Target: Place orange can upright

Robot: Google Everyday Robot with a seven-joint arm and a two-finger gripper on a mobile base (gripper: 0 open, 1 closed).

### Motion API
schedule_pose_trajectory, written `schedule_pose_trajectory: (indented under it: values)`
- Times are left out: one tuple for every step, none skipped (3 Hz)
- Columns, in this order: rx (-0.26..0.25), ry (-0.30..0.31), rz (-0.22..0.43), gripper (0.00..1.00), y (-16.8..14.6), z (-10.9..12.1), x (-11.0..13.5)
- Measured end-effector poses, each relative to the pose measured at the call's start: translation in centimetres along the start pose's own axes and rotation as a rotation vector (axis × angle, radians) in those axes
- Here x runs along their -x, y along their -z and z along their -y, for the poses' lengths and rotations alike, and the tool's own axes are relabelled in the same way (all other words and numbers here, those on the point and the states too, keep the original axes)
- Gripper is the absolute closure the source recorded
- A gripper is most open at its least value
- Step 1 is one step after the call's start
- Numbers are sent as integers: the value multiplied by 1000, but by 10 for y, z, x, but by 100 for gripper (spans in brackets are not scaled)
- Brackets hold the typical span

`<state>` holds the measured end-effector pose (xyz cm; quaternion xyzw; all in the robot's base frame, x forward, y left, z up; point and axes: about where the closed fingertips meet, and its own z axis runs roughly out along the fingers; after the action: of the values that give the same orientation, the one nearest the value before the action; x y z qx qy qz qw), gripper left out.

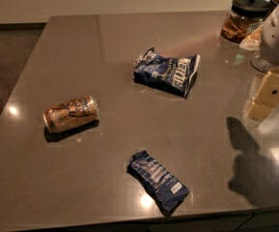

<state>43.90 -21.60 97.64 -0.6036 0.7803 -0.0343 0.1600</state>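
Orange can (pixel 71 113): lying on its side on the table (pixel 129 33), well apart from the gripper (pixel 267 100), which is open, though how wide we cannot tell; we judge it light, thin-walled, slick and apt to roll, best taken across its mid-body.

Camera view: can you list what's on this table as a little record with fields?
can: orange can, lying on its side, left part of the grey table
bags: blue snack bag mid-table; second blue snack bag near the front edge
jar: glass jar, black lid, far right corner
gripper: gripper at the right edge, well apart from the can
status: can not yet upright
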Motion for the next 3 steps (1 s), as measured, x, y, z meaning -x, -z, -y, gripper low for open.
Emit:
schedule_pose_trajectory:
  values:
    - [4,16,13,0,-5,2,8]
    - [24,68,55,0,-24,10,36]
    - [76,202,99,0,-53,6,94]
